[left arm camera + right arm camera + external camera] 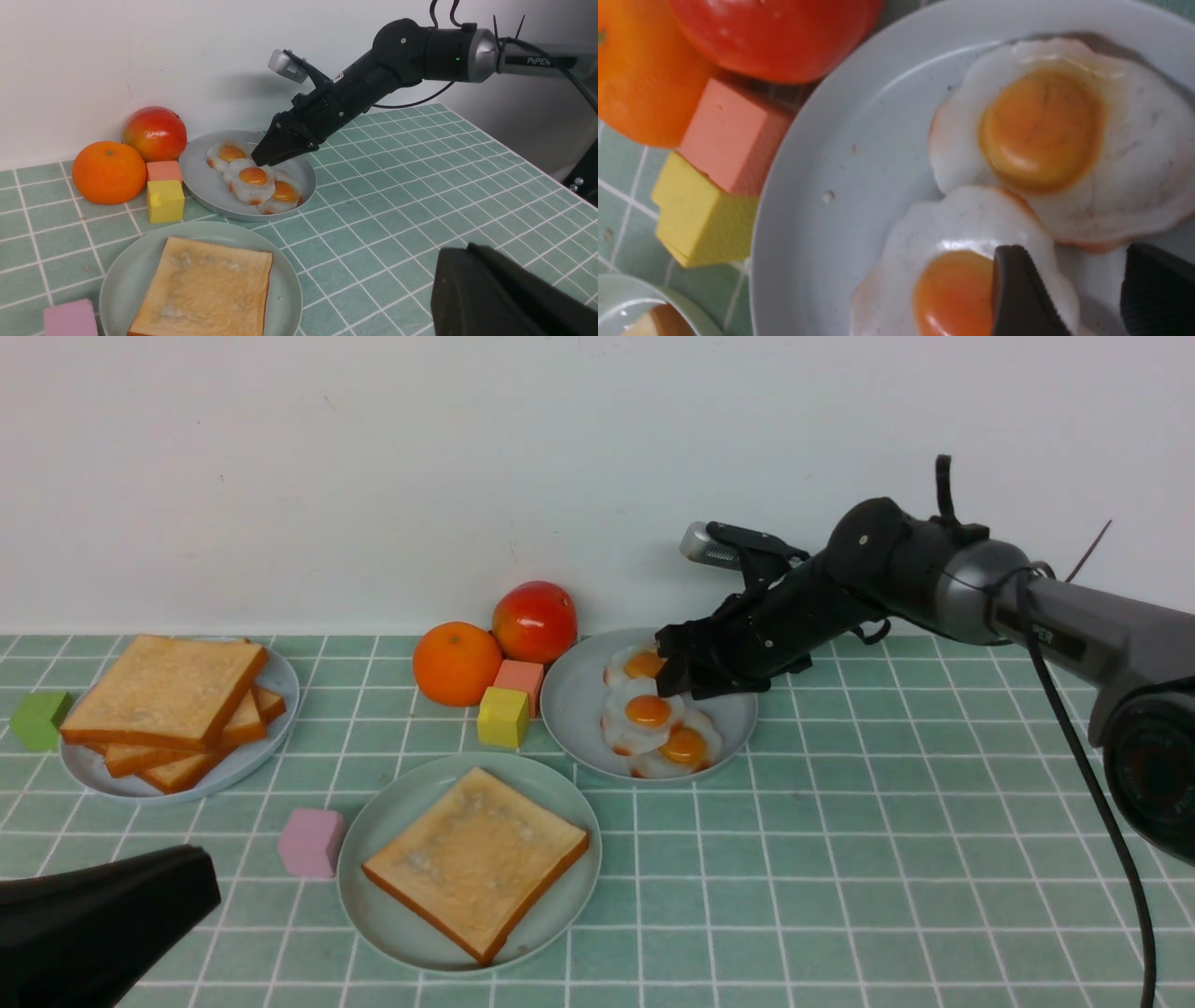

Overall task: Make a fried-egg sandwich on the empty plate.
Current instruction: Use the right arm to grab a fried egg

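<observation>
The mint-green plate (pixel 373 831) at the front centre holds one golden toast slice (pixel 471 859) with nothing on top; both also show in the left wrist view, plate (pixel 117 280) and toast (pixel 205 284). Three fried eggs lie on a grey-blue plate (pixel 574 709) behind it. My right gripper (pixel 674 679) is open and low over this plate, its fingers (pixel 1017 294) straddling the white edge of the middle egg (pixel 647 712), which also shows in the right wrist view (pixel 952 289). My left gripper (pixel 201 887) is shut and empty at the front left.
A toast stack (pixel 163 691) sits on a grey-blue plate (pixel 238 761) at the left. An orange (pixel 456 663), a red fruit (pixel 534 621), a salmon cube (pixel 519 677) and a yellow cube (pixel 503 716) stand beside the egg plate. A pink cube (pixel 311 842) and a green cube (pixel 39 719) lie further left.
</observation>
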`<state>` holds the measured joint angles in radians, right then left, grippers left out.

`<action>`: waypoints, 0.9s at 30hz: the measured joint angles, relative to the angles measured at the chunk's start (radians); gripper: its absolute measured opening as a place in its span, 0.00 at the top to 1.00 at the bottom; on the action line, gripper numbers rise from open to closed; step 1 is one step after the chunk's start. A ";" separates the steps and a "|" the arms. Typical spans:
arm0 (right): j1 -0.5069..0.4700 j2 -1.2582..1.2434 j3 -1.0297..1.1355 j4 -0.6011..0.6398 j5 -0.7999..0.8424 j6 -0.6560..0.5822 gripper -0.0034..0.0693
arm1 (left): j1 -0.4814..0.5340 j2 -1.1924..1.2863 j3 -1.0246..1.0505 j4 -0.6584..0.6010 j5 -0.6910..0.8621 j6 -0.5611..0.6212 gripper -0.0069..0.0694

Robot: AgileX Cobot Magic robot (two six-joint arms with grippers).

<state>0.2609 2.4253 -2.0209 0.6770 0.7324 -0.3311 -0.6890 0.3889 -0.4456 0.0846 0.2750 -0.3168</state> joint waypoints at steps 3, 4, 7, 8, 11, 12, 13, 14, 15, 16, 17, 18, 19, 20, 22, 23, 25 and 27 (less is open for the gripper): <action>0.000 0.000 0.000 0.017 -0.004 0.000 0.50 | 0.000 0.000 0.000 -0.001 0.000 0.000 0.93; 0.000 0.000 0.000 0.018 -0.004 0.000 0.50 | 0.000 0.000 0.000 -0.001 0.000 0.000 0.93; 0.000 0.000 0.000 0.023 -0.003 0.000 0.50 | 0.000 0.001 0.000 -0.001 0.000 0.000 0.93; 0.000 0.000 0.000 0.023 -0.003 0.000 0.50 | 0.000 0.001 0.000 -0.001 0.000 0.000 0.93; 0.000 0.000 0.000 0.023 0.002 0.000 0.50 | 0.000 0.001 0.000 -0.001 0.000 0.000 0.93; 0.000 0.000 0.000 0.023 0.004 0.000 0.50 | 0.000 0.001 0.000 -0.001 -0.001 0.000 0.93; 0.000 0.000 0.000 0.023 0.004 0.000 0.50 | 0.000 0.001 0.000 -0.001 -0.001 0.000 0.93; 0.000 0.000 0.000 0.023 0.005 0.000 0.50 | 0.000 0.001 0.000 -0.001 -0.001 0.000 0.93; 0.000 0.000 0.000 0.023 0.006 0.000 0.50 | 0.000 0.001 0.000 -0.001 -0.001 0.000 0.93; 0.000 0.000 0.000 0.023 0.009 0.000 0.50 | 0.000 0.001 0.000 -0.001 -0.001 0.000 0.93; 0.000 0.002 0.000 0.023 0.013 0.000 0.50 | 0.000 0.001 0.000 -0.001 -0.001 0.000 0.93; 0.000 0.004 0.000 0.023 0.016 0.000 0.50 | 0.000 0.001 0.000 -0.001 -0.001 0.000 0.93; 0.000 0.008 -0.001 0.023 0.018 0.000 0.50 | 0.000 0.001 0.000 -0.001 -0.001 0.000 0.93; 0.000 0.009 -0.001 0.026 0.018 0.000 0.50 | 0.000 0.001 0.000 -0.001 -0.001 0.000 0.93; 0.000 0.014 -0.001 0.036 0.018 0.000 0.50 | 0.000 0.001 0.000 -0.001 -0.002 0.000 0.93; 0.000 0.016 -0.002 0.042 0.018 0.000 0.50 | 0.000 0.001 0.000 -0.001 -0.002 0.000 0.93; 0.000 0.018 -0.002 0.046 0.018 0.000 0.50 | 0.000 0.001 0.000 -0.001 -0.003 0.000 0.93; 0.000 0.018 -0.003 0.051 0.018 0.000 0.51 | 0.000 0.001 0.000 -0.001 -0.003 0.000 0.93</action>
<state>0.2609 2.4437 -2.0235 0.7281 0.7500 -0.3311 -0.6890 0.3901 -0.4456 0.0836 0.2724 -0.3168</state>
